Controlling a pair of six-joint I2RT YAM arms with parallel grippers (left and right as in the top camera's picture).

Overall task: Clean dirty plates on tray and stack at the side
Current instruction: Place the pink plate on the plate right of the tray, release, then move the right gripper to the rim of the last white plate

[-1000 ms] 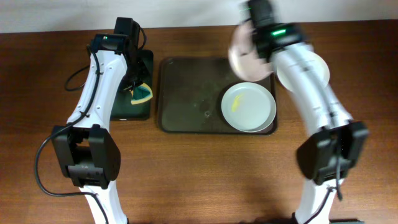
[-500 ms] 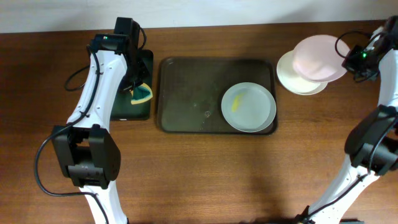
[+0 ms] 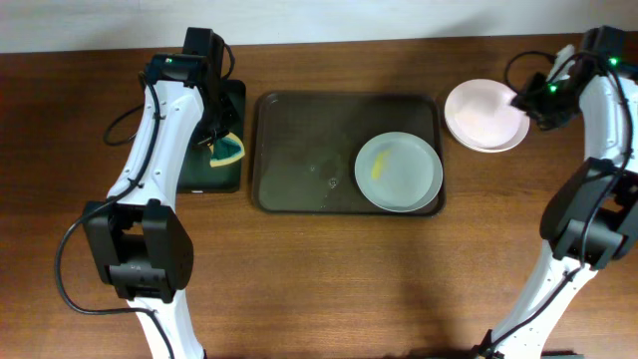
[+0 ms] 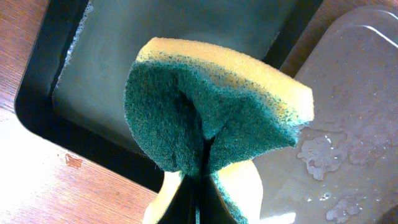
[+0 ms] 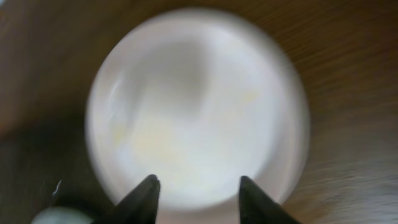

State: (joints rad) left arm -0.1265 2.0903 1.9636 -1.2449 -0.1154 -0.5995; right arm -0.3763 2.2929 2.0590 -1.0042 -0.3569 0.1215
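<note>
Wood-brown table point(image 3: 329, 269) fills the overhead view; at its middle lies the dark tray point(image 3: 299, 140), wet-streaked and bare over its left part; the smaller black tray point(image 3: 195, 178) sits just beside it on the left. One white plate point(image 3: 399, 172) with a yellow smear rests in the right part of the tray, toward the robot's side, its edge reaching the rim; two more plates point(image 3: 485, 115) lie stacked on the table to the right of the tray, the lower one showing only as a thin crescent under the upper. The right gripper point(image 3: 526, 98) hangs at the stack's right edge; in the wrist view its fingers point(image 5: 146, 196) stand spread apart, and the blurred top plate fills the view beyond them. The left gripper point(image 3: 219, 140) is over the black tray, pinching a yellow-and-green sponge point(image 4: 211, 124) so that it folds.
</note>
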